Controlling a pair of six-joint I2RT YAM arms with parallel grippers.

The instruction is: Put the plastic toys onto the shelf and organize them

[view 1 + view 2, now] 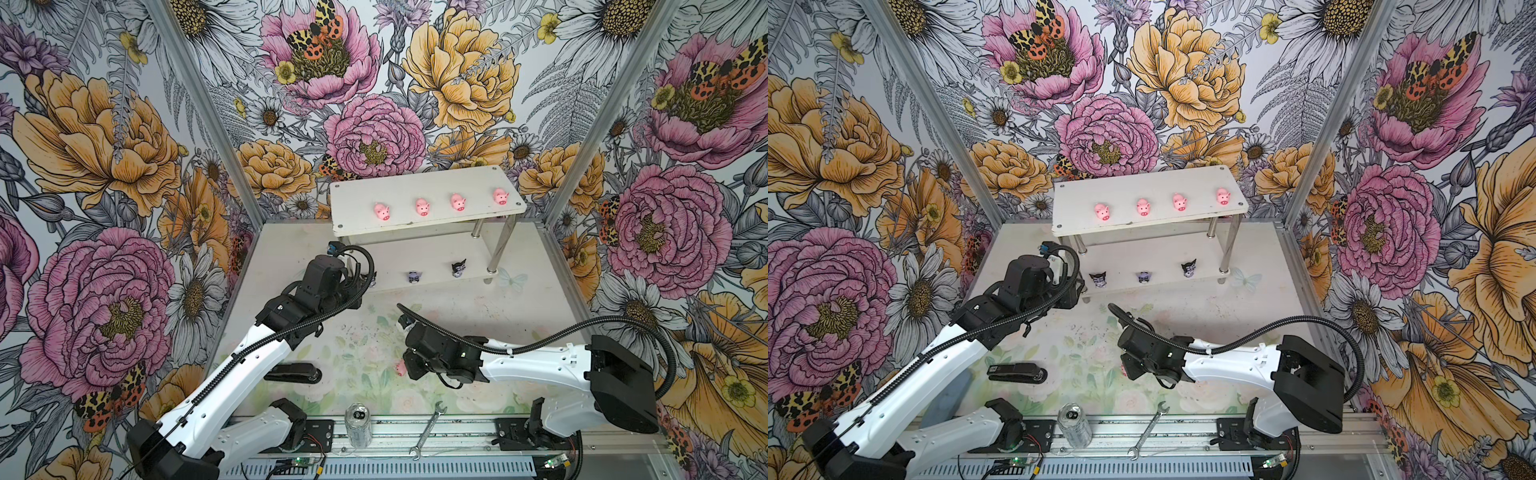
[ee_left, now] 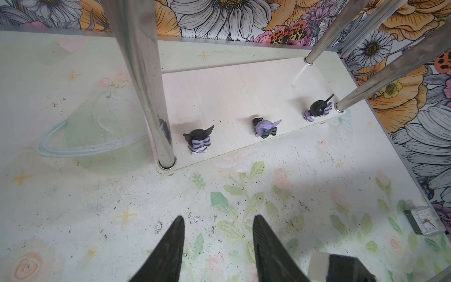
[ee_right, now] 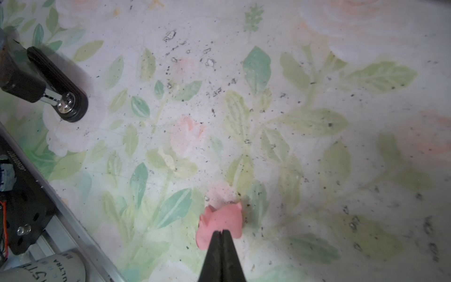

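Right wrist view: the right gripper [image 3: 220, 235] has its jaws clenched tip to tip against the last pink pig [image 3: 219, 222] on the table mat [image 3: 317, 122]; whether they pinch it cannot be told. The left gripper [image 2: 217, 244] hangs released and empty facing the shelf [image 1: 428, 183], where three dark figurines [image 2: 198, 141] line the lower tier. Four pigs [image 1: 422, 206] line the upper tier, so its left end probably suits the fifth. The can [image 1: 358, 424] and wrench [image 1: 428, 432] lie well apart from that route; the left arm may obstruct it.
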